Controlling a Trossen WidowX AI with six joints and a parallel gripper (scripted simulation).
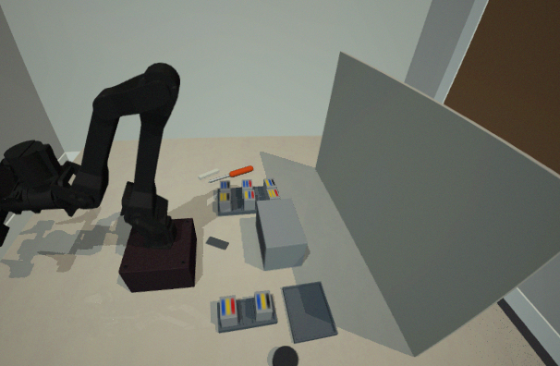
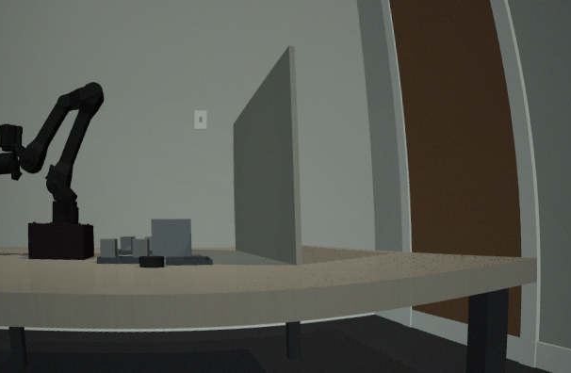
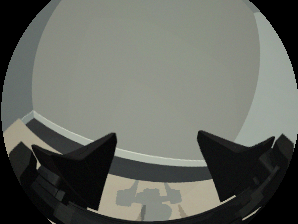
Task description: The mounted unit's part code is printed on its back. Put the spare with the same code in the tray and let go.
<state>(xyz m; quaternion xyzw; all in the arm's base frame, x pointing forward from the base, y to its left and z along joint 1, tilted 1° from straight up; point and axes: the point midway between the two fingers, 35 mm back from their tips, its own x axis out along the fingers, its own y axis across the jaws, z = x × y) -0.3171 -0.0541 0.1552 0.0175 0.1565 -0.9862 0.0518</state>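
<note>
A plain grey box, seemingly the mounted unit, stands mid-table; no code shows on its visible faces. Behind it, a rack holds several grey spares with coloured stripes, partly hidden by the box. A front rack holds two spares: the left one has blue, yellow and red stripes, the right one blue, yellow and black. The dark tray beside it is empty. My gripper is open and empty, far left of the racks, facing a wall.
A large upright panel stands right of the box and tray. A black disc lies in front. An orange-handled screwdriver and white stick lie behind the back rack. A small dark plate lies near my base.
</note>
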